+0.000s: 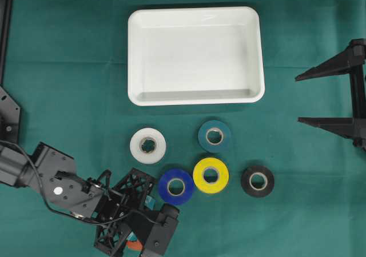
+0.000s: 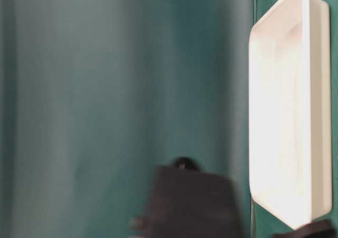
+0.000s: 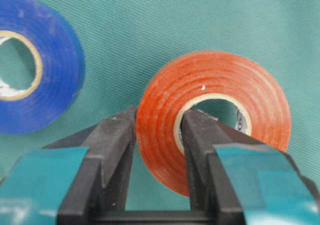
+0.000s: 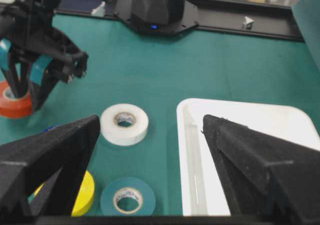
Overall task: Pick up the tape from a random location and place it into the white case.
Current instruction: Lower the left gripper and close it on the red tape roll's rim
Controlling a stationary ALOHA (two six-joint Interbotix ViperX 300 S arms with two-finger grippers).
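An orange tape roll (image 3: pixel 215 85) lies near the table's front left. My left gripper (image 3: pixel 160 120) is shut on its wall, one finger outside and the other inside the core hole. In the overhead view the left gripper (image 1: pixel 137 234) hides most of that roll (image 1: pixel 135 245). From the right wrist the roll (image 4: pixel 12 105) appears down on the green cloth under the left gripper (image 4: pixel 25 92). The white case (image 1: pixel 137 57) sits empty at the back centre. My right gripper (image 1: pixel 300 97) hovers open at the right edge, holding nothing.
Several other rolls lie between me and the case: white (image 1: pixel 148 145), teal (image 1: pixel 214 135), blue (image 1: pixel 176 187), yellow (image 1: pixel 210 175) and black (image 1: pixel 257 181). The blue roll (image 3: pixel 30 60) is close beside the held one. The case rim (image 4: pixel 240 115) is ahead of the right gripper (image 4: pixel 150 121).
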